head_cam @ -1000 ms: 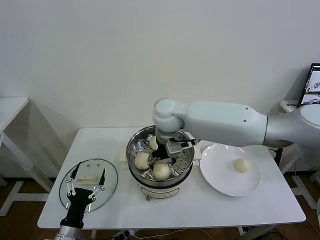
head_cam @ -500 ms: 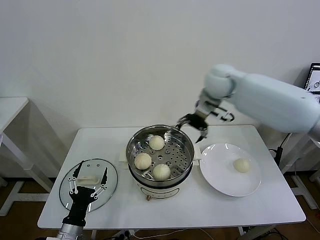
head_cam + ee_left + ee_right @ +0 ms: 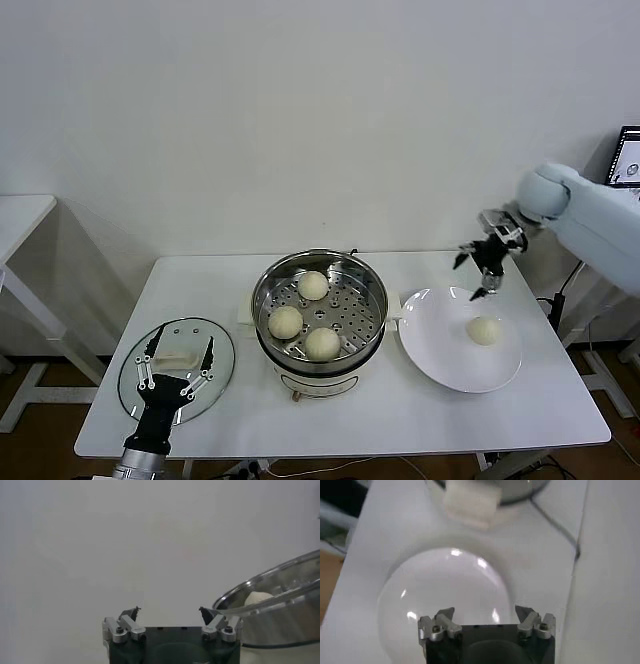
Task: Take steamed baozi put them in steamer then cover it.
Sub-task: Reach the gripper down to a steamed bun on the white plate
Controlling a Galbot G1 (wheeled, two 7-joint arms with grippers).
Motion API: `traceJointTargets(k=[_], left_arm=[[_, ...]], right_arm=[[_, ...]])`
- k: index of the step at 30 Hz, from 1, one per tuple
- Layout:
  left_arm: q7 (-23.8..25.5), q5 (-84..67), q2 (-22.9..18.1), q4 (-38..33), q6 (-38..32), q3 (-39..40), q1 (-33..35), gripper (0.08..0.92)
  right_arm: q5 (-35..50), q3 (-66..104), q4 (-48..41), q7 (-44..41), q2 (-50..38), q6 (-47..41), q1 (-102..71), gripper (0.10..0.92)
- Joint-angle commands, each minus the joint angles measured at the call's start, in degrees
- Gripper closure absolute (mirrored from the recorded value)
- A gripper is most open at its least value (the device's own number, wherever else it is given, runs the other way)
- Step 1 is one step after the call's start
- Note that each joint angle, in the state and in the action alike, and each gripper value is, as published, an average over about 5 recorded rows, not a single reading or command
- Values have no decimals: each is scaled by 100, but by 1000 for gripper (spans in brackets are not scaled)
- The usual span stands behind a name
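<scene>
Status: 3 baozi sit in the steamer (image 3: 320, 312) on the perforated tray: one at the back (image 3: 313, 285), one left (image 3: 285, 321), one front (image 3: 322, 343). They're spread apart, w/ a bare patch on the tray's right side, likely the slot for the last one. 4th baozi (image 3: 484, 330) is alone on the white plate (image 3: 440, 355), right of the steamer.

R gripper (image 3: 487, 262) hangs above the plate's far edge, near the last baozi but not over it and not touching. Fingers spread wide, nothing between them; right wrist view confirms the empty gap (image 3: 485, 622), w/ the plate (image 3: 445, 587) below and the steamer's white handle (image 3: 471, 502) beyond. Open + tilted down toward the plate reads as setup for a pick; judgement only.

L gripper (image 3: 175, 362) is parked high at the table's (image 3: 520, 415) front-left, pointing roughly level, fingers wide, not closed on the glass lid's white handle (image 3: 178, 359). Left wrist view: L gripper (image 3: 170, 615) empty, steamer rim (image 3: 272, 580) off to one side w/ one bun showing through. Prob. pre-staged so the cover goes on as soon as bun 4 lands.

Progress est.: 3/4 loaded, lid off.
</scene>
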Motion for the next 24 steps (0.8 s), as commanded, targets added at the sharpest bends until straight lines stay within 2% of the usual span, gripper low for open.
traceJointTargets(k=[1, 14, 24], left_arm=[[-8, 9, -10, -14, 5, -17, 36, 177], [-9, 19, -32, -2, -2, 0, 84, 177], [-14, 18, -60, -5, -9, 14, 84, 177]], right_arm=[[-420, 310, -981, 189, -58, -354, -1039, 203], [-629, 775, -1415, 652, 507, -269, -1557, 203], [-777, 781, -1588, 683, 790, -231, -1558, 204]])
